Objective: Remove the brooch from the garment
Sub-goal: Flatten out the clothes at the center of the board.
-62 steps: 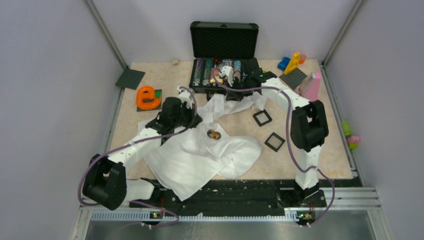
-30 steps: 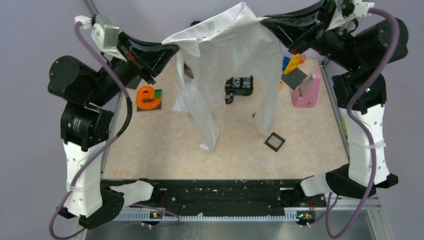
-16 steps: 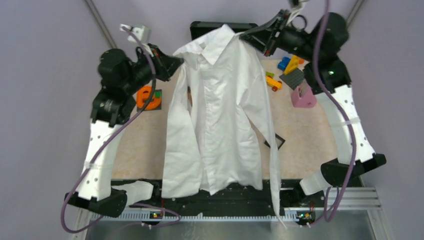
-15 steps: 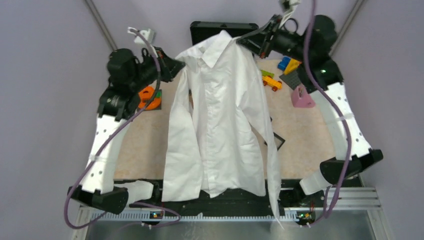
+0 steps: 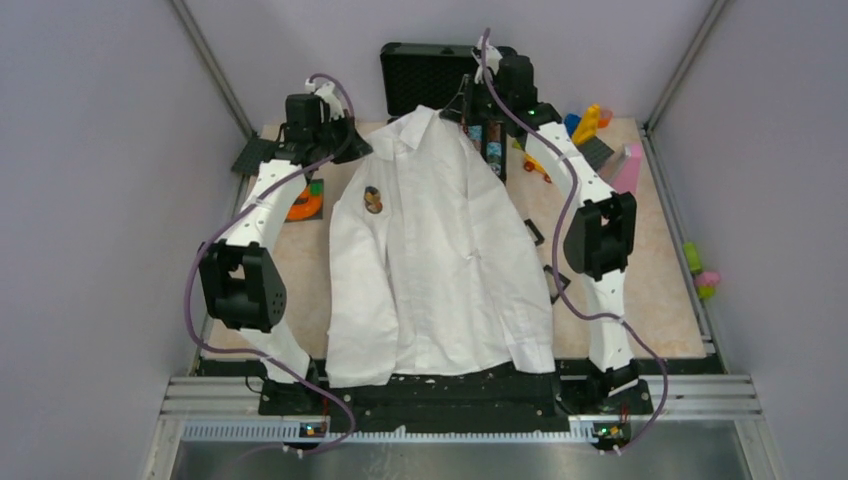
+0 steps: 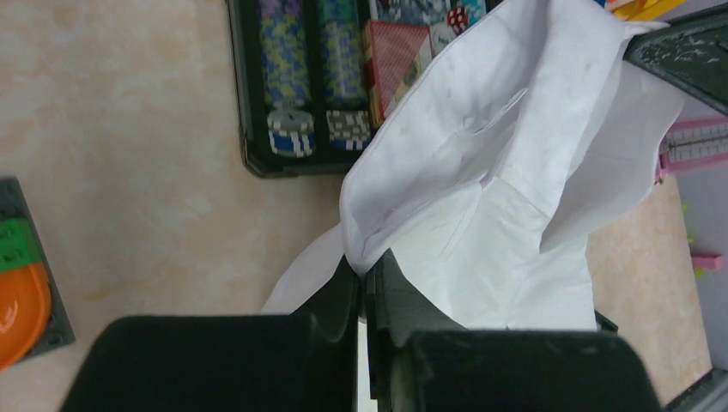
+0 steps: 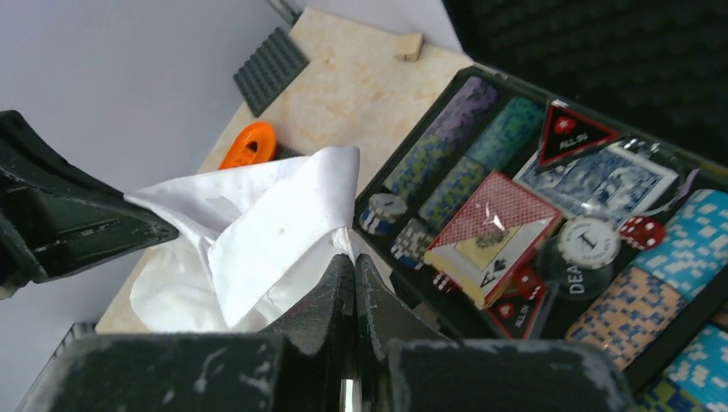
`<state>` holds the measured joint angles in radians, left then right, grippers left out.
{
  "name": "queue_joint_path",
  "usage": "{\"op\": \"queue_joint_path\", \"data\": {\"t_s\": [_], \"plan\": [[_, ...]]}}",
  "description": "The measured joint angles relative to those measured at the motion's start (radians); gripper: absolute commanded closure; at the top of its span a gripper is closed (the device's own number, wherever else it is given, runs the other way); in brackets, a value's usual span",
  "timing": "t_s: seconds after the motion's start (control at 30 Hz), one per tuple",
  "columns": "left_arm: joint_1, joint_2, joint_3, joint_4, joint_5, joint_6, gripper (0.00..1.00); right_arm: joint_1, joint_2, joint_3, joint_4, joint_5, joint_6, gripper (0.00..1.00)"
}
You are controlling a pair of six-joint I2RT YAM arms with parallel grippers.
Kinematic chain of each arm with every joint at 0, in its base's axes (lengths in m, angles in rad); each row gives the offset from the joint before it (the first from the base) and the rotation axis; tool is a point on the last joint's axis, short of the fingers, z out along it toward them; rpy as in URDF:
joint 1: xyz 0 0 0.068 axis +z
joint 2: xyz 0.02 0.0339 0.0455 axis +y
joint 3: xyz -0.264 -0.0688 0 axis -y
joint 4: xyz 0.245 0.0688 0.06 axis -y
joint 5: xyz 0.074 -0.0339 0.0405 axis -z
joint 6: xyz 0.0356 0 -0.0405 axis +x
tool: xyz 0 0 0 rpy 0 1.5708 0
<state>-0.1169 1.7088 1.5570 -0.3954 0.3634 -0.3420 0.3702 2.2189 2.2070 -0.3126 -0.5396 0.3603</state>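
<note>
Over the surface, seen from above, the white shirt is held up by its shoulders, spread front-up, its collar at the far end and its hem reaching the arm bases. The brooch sits on the shirt's chest panel on the left arm's side, just below that shoulder. It is a small roundish ornament, brown-orange and pale. The left claw is at that shoulder and the right claw at the other one, beside the collar. How firmly either grips cannot be read from this height. An open poker chip case stands just beyond the collar.

From the left wrist, the left claw's jaws are closed to a sliver on a fold of shoulder cloth, which rises from them toward the collar. Rows of chips lie beyond the shirt. The brooch does not show.

From the right wrist, the right claw is likewise pinched almost shut on an edge of the shirt's cloth, and the left claw looms dark across the collar. The brooch is absent here too, so only the overhead camera places it.

The brooch looks light and rigid, probably pinned through thin, limp cloth that would lift and pucker with it. The best hold is likely across its rim with one claw while the other presses the fabric just beside it. A sharp pull could tear the weave.
</note>
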Motion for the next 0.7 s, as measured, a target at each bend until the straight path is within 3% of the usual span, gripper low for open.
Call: {"op": "queue_joint_path", "data": {"t_s": [0.2,0.5,0.7], "plan": [[0.002,0.073,0.109,0.046,-0.006,0.021,1.00,-0.006,0.022,0.047,0.026,0.055,-0.020,1.00],[-0.001,0.075,-0.011,0.100,0.057,0.027,1.00,-0.007,-0.110,-0.302,0.061,0.098,-0.054,1.00],[-0.035,-0.057,-0.193,0.088,0.097,0.011,1.00,-0.006,-0.319,-0.526,0.039,0.098,-0.056,1.00]]}}
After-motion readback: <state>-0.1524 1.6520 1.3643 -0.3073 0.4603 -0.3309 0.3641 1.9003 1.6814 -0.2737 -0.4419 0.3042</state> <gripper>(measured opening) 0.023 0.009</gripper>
